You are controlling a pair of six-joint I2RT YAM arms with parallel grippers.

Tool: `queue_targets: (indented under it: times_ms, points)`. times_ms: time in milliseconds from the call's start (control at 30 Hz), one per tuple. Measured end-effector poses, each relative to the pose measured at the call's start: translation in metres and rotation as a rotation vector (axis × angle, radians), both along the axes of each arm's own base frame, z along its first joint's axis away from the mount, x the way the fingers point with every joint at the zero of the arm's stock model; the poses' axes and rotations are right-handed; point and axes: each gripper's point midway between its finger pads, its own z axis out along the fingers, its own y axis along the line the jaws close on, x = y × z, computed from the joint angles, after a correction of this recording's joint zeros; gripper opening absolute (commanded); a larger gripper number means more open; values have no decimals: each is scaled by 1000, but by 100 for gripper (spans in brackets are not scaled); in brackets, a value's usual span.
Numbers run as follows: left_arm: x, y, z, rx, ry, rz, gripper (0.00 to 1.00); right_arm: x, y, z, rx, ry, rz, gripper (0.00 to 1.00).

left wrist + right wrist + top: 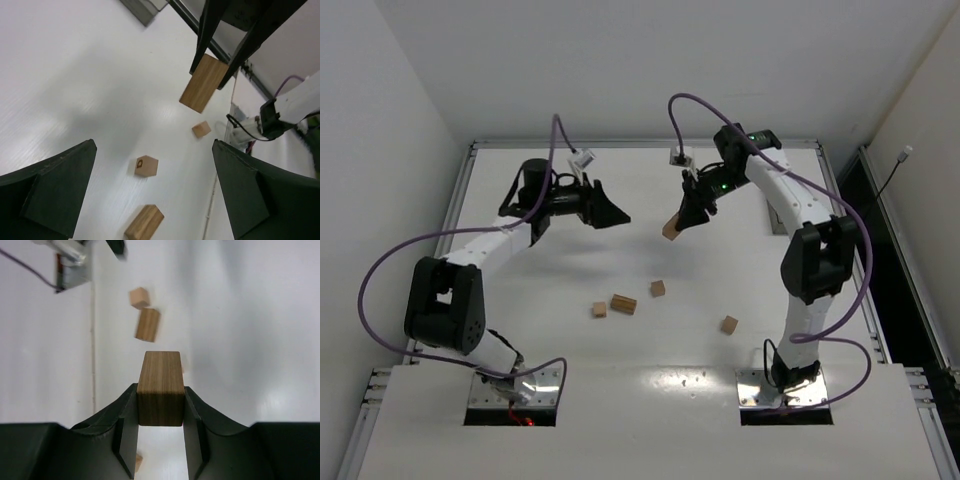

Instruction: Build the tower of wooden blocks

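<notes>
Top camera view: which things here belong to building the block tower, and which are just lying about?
For the job:
- held long block, clamped in the right gripper
- loose long block on the table
- three small cubes
- left gripper, open and empty

Just there:
- purple cables
- metal frame at the table's far edge

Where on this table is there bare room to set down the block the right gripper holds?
The table is bare beyond the left gripper and right gripper with its held block, and between them and the four loose blocks. Those crowd the near middle. Also bare: left of them, beside the left arm.
</notes>
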Motion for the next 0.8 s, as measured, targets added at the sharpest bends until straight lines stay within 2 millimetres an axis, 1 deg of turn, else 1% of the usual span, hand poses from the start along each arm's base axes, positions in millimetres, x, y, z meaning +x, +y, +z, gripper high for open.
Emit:
queue_targets:
  times_ms: [33,133,200,300,400,500,567,633,733,800]
  points:
    - [7,14,2,-13,29,31,100,5,0,-5,-37,-7,-19,0]
    - [26,48,3,-43,102,92,100,22,4,-22,-162,-72,-71,0]
    - [37,69,-2,-50,144,143,100,34,11,-32,-256,-143,-101,0]
    - [47,97,-9,-24,199,228,100,43,22,-41,-368,-228,-131,0]
    - [61,113,-5,43,179,305,100,48,31,-48,-447,-266,-152,0]
    - [69,127,-3,121,147,401,100,57,31,-64,-515,-265,-184,0]
    - [69,138,-3,170,138,464,100,54,28,-80,-559,-257,-191,0]
    - [70,149,-1,202,129,521,100,46,25,-98,-597,-241,-188,0]
    - [72,168,1,228,122,597,100,20,27,-129,-652,-211,-140,0]
    - [73,180,-1,239,130,638,100,6,30,-139,-671,-194,-104,0]
